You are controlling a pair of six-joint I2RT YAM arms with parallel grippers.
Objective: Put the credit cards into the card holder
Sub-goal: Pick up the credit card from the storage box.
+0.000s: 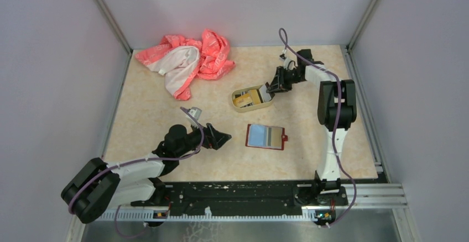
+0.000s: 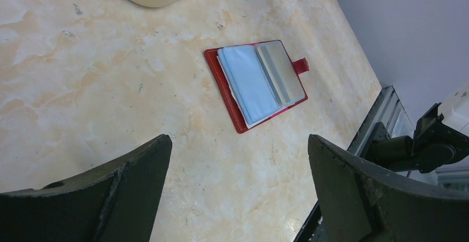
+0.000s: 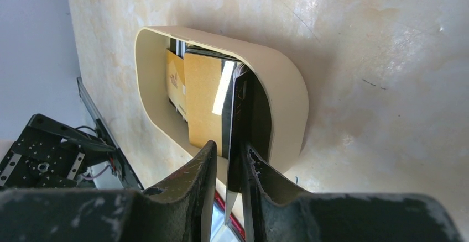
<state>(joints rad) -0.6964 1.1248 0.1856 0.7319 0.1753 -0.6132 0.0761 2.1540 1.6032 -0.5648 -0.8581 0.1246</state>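
Observation:
The card holder (image 1: 265, 137) lies open on the table, dark red with a snap tab and pale blue and grey pockets facing up (image 2: 257, 84). Credit cards (image 1: 243, 100) sit in the tan tray (image 1: 234, 95), the top ones yellow-gold (image 3: 202, 93). My right gripper (image 1: 271, 91) reaches into the tray's right end. Its jaws (image 3: 228, 145) are narrowed onto a dark, shiny credit card (image 3: 238, 120) standing on edge between the fingers. My left gripper (image 1: 224, 138) hovers wide open left of the card holder, with only bare table between its fingers (image 2: 239, 142).
A crumpled pink and white cloth (image 1: 188, 59) lies at the back left. The tray wall (image 3: 287, 98) curves round the right fingertips. The enclosure's walls ring the table, and a black rail (image 1: 249, 189) runs along the near edge.

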